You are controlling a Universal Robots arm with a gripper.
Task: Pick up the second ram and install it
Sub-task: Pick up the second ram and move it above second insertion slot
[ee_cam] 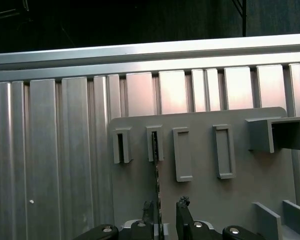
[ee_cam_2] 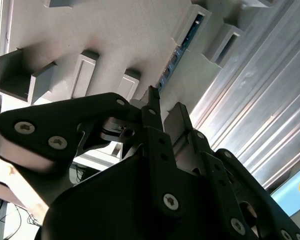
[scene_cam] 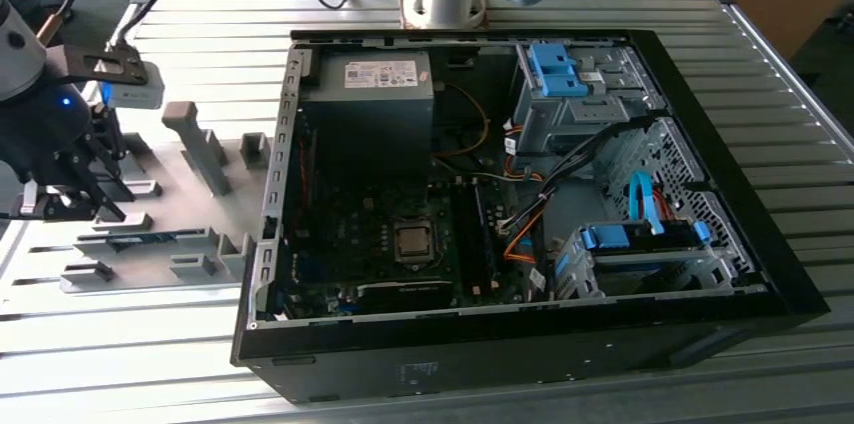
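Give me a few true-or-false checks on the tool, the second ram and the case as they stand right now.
1. The tool hangs over the grey holder plate, at the exterior view's left of the computer case. True.
2. The second ram is seated inside the case. False: it rests in the grey holder blocks on the plate.
3. The tool is clamped shut on the ram. False: its fingers stand apart, with the ram below them.
4. The case lies open, its inside exposed. True.

The second ram (ee_cam: 155, 170), a thin blue-green stick, stands on edge in a grey holder block (ee_cam: 161, 142).
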